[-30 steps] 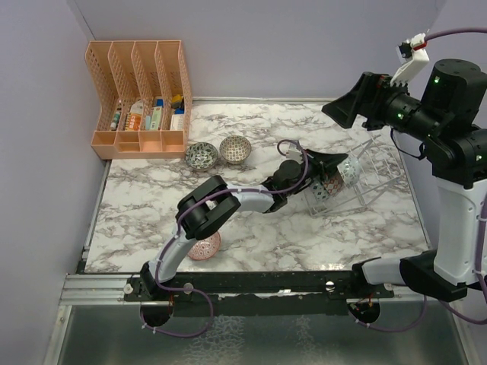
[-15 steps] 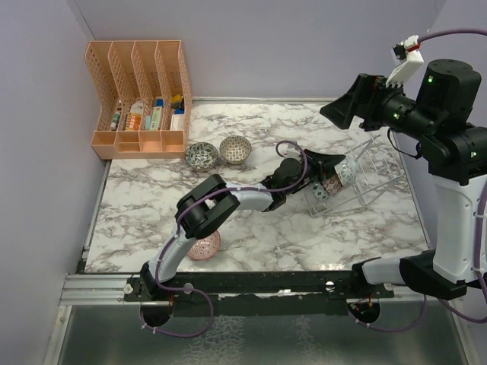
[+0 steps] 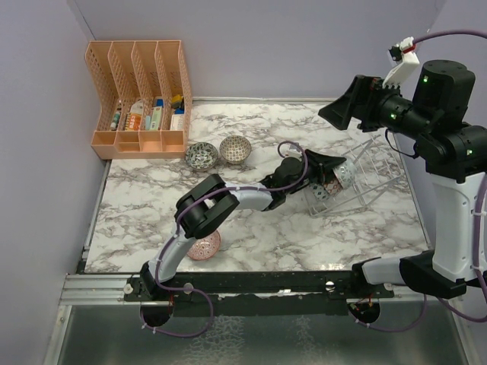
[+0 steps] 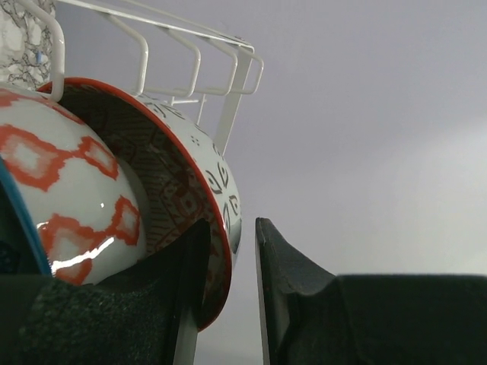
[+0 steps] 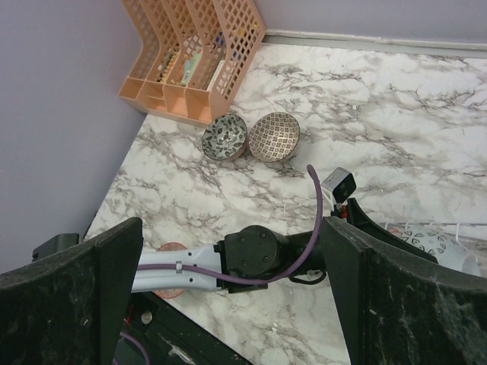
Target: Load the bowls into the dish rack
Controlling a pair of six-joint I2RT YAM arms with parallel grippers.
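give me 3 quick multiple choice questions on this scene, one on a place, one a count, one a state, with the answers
1. Where on the table is the pink bowl?
A at the far edge
B at the near edge, by the left arm
C at the right edge

2. How many bowls sit on the table outside the rack?
A one
B five
C three

3. How are the right fingers?
A open, holding nothing
B shut on a bowl
C shut on the rack

Answers:
1 B: the top view shows it beside the arm's lower link.
2 C: there is the pink one, plus a grey-green bowl and a beige bowl by the organizer.
3 A: the right wrist view shows them wide apart, with nothing gripped.
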